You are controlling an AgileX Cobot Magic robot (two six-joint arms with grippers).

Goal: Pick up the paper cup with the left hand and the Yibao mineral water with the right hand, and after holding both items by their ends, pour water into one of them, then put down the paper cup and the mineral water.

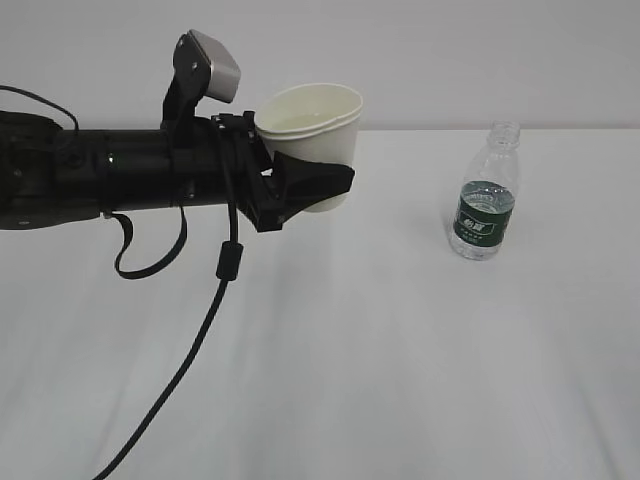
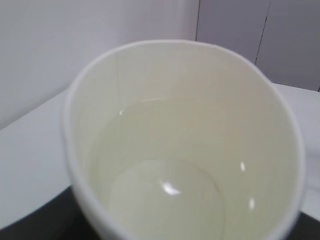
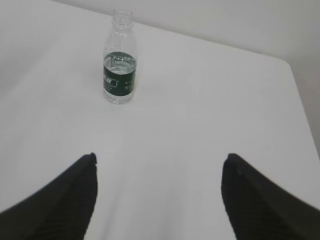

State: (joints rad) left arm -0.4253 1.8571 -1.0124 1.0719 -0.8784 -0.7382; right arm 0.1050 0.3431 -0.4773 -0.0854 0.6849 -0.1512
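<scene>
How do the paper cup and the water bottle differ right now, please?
The paper cup is held off the table in the left pincer; the water bottle stands free on the table. The cup is opaque white and wide-mouthed; the bottle is clear, green-labelled and narrow-necked. The cup is shorter than the bottle. Both are upright, open-topped and hold some water.

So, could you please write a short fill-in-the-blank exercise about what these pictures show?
1. The left gripper holds the paper cup above the ____.
2. The mineral water bottle stands upright and has no ____.
3. Inside the cup there is some clear ____.
4. The right gripper is ____ and holds nothing.

Missing words: table; cap; water; open
</scene>
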